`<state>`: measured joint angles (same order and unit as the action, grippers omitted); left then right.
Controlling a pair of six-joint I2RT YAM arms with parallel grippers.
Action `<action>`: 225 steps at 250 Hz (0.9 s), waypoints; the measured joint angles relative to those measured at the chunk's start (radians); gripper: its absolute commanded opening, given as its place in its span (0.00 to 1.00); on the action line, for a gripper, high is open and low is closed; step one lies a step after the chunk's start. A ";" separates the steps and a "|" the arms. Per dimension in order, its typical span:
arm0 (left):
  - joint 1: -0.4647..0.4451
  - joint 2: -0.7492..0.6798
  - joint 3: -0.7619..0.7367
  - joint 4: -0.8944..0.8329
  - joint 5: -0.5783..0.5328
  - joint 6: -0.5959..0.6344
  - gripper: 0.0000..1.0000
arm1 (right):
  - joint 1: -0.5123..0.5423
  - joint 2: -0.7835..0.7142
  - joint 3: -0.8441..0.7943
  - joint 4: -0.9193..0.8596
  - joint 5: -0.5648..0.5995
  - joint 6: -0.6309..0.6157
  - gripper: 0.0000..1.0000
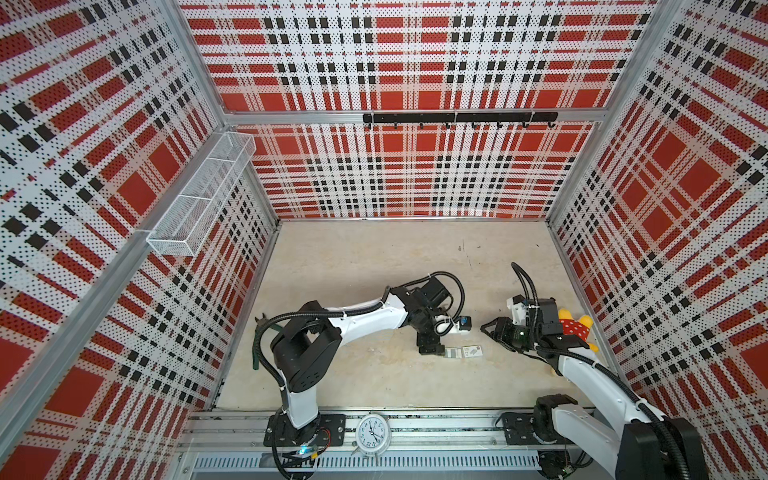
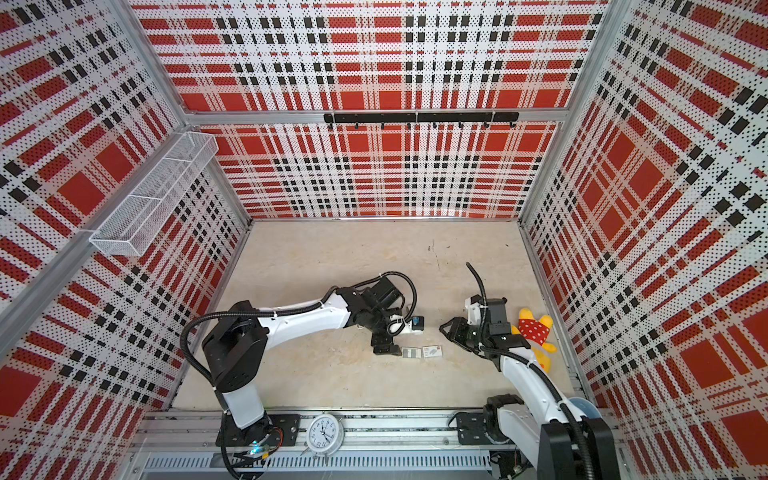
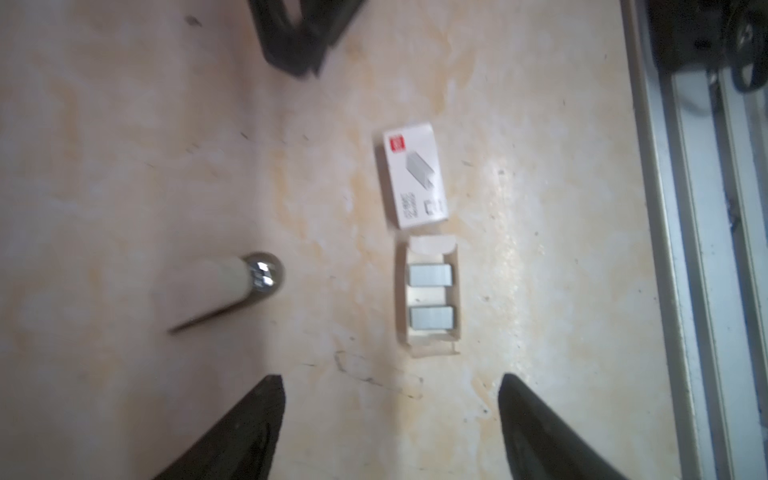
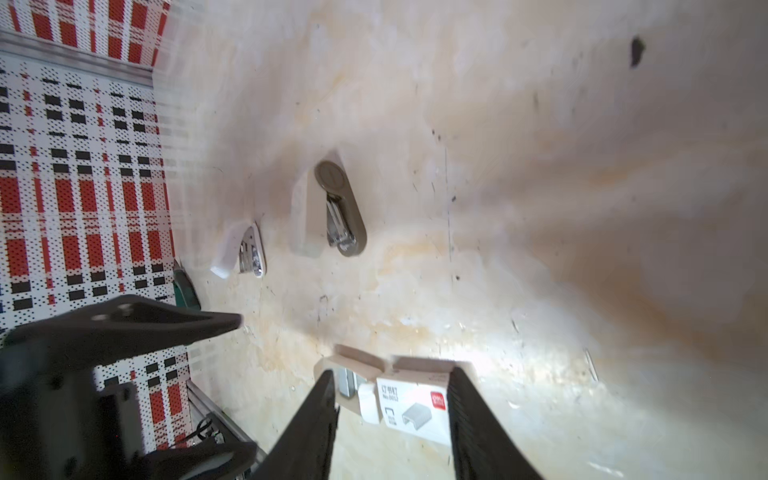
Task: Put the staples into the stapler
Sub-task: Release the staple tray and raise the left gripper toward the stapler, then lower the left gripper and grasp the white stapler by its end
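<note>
Our staples [image 3: 430,275] lie crosswise in their tray [image 3: 400,291], end-to-end with the box sleeve [image 3: 415,178]; left gripper [image 3: 390,377] and right gripper [image 4: 392,372] spread, empty.

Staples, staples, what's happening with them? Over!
Open, empty: left gripper, right gripper. Open tray on table holds the staples; box sleeve beside it. Nothing covers them.

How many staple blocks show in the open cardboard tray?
2, both in the tray: one staple block nearer the printed sleeve, another at the far end. More may lie underneath.
</note>
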<state>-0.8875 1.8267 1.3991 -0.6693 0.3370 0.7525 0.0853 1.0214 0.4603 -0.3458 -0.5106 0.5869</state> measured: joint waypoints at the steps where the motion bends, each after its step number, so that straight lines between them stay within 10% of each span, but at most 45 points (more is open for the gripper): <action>1: 0.001 0.000 0.005 -0.003 0.000 0.002 0.84 | -0.001 0.000 0.001 0.000 0.000 0.000 0.45; 73: 0.067 0.209 0.410 -0.239 0.000 0.241 0.85 | -0.126 0.006 0.036 0.021 -0.043 0.009 0.45; 225: 0.049 0.467 0.652 -0.419 -0.058 0.546 0.93 | -0.148 -0.098 0.025 -0.072 -0.108 0.005 0.45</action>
<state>-0.8383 2.2932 2.0514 -1.0885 0.2790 1.2987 -0.0624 0.9230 0.4854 -0.4179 -0.6186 0.5915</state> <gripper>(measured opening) 0.922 0.452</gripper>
